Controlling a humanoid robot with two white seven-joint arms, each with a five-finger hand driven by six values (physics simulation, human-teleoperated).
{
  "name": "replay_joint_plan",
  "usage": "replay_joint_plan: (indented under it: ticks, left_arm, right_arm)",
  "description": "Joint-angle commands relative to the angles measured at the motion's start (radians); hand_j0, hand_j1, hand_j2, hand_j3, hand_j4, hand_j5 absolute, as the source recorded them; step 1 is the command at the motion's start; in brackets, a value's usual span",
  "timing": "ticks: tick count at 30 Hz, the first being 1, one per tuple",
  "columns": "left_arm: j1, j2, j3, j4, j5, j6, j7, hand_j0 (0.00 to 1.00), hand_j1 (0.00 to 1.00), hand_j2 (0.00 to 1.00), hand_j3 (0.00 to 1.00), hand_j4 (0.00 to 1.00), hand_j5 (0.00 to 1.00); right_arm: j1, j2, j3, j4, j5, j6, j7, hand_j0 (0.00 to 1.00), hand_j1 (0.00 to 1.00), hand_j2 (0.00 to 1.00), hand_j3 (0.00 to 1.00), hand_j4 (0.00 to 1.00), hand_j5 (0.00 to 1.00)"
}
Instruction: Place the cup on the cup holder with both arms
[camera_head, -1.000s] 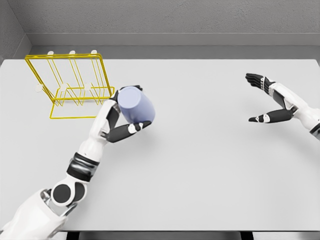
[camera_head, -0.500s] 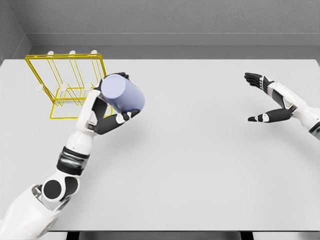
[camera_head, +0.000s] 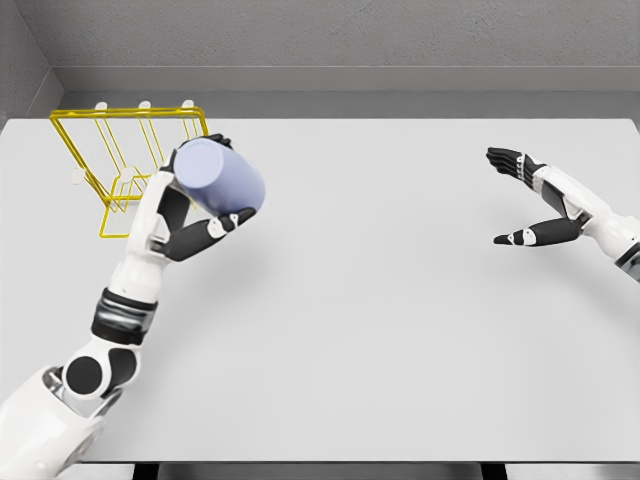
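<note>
Upper left, the left hand (camera_head: 190, 215) grips the cup (camera_head: 218, 178) tilted before the rack (camera_head: 95, 130), seemingly for hanging; right hand (camera_head: 535, 205) spread open, idle.

- The left hand (camera_head: 185, 215) grips a pale lavender-blue cup (camera_head: 219, 179), held tilted on its side above the white table (camera_head: 400, 300), its closed base turned toward the camera
- The cup overlaps the right side of a yellow wire cup holder (camera_head: 100, 160), which stands near the table's far left corner; whether the two touch cannot be told
- The right hand (camera_head: 535, 200) hovers near the table's right edge, fingers spread and thumb apart, holding nothing
- A grey wall (camera_head: 320, 40) runs behind the table's far edge
</note>
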Motion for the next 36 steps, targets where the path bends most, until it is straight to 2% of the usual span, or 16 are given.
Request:
replay_joint_plan:
  ticks: [1, 18, 30, 32, 36]
  left_arm:
    - [0.000, 0.009, 0.011, -0.001, -0.001, 0.000, 0.000, 0.66, 0.66, 0.66, 0.66, 0.66, 0.66]
    - [0.008, 0.027, 0.080, 0.001, 0.022, 0.004, 0.000, 0.66, 0.66, 0.66, 0.66, 0.66, 0.66]
    - [-0.006, 0.018, 0.084, 0.019, 0.023, 0.032, 0.000, 0.66, 0.66, 0.66, 0.66, 0.66, 0.66]
    - [-0.002, 0.020, 0.118, 0.021, 0.022, 0.059, 0.000, 0.66, 0.66, 0.66, 0.66, 0.66, 0.66]
    - [-0.003, 0.023, 0.124, 0.021, 0.023, 0.059, -0.002, 0.66, 0.66, 0.66, 0.66, 0.66, 0.66]
  right_arm:
    - [-0.003, -0.001, 0.000, 0.007, -0.008, 0.001, 0.000, 1.00, 1.00, 1.00, 1.00, 1.00, 1.00]
    - [-0.009, 0.000, 0.009, 0.012, -0.008, 0.001, 0.000, 1.00, 1.00, 1.00, 1.00, 1.00, 1.00]
    - [-0.012, 0.002, 0.009, 0.019, -0.006, 0.001, 0.000, 1.00, 1.00, 1.00, 1.00, 1.00, 1.00]
    - [-0.017, 0.002, 0.009, 0.025, -0.008, 0.001, 0.000, 1.00, 1.00, 1.00, 1.00, 1.00, 1.00]
    - [-0.026, 0.002, 0.017, 0.039, -0.008, 0.001, 0.000, 1.00, 1.00, 1.00, 1.00, 1.00, 1.00]
